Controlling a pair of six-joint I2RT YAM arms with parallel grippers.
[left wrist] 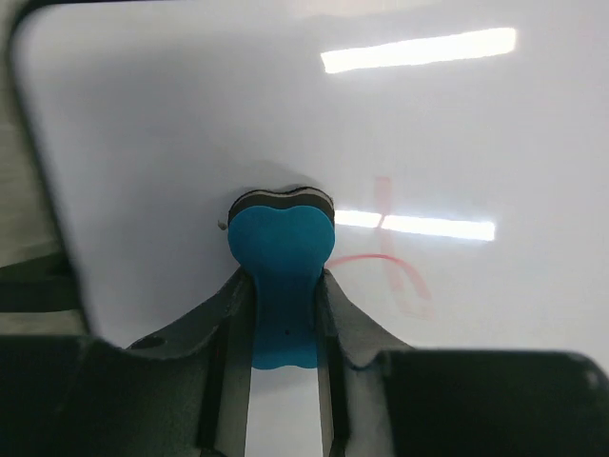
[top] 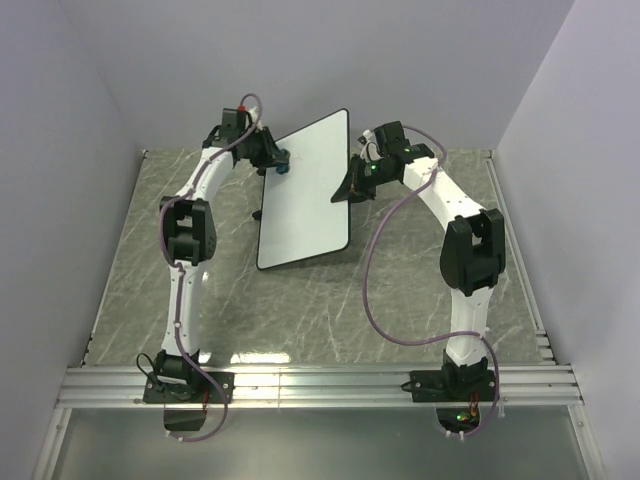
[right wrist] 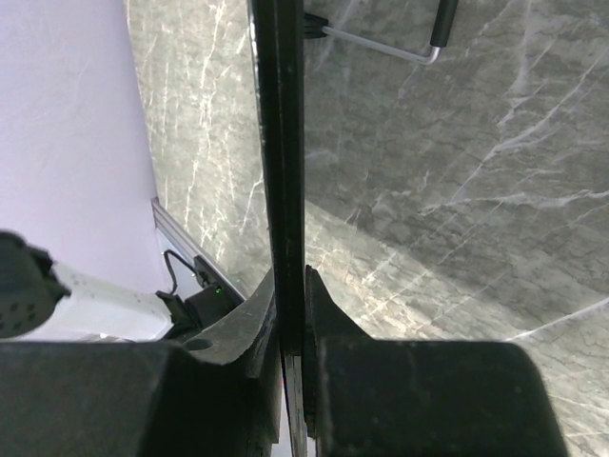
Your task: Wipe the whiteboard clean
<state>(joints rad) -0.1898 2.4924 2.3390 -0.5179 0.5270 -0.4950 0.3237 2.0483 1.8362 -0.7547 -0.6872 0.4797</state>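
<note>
The left gripper (left wrist: 284, 281) is clenched on a blue eraser (left wrist: 281, 243), whose head presses against the white face of the board (top: 305, 190), just left of a faint red mark (left wrist: 395, 278). The board sits tilted over the table (top: 300, 310) between the two arms, towards the back. The right gripper (right wrist: 290, 286) is clamped on the board's thin black edge, on its right side

Below me lay a grey marbled tabletop (top: 300, 310) (white-veined), hemmed by pale lilac walls (top: 60, 100), with ribbed aluminium rails (top: 320, 385) along its near edge; I saw a small blue eraser (left wrist: 281, 257), dark-padded.
</note>
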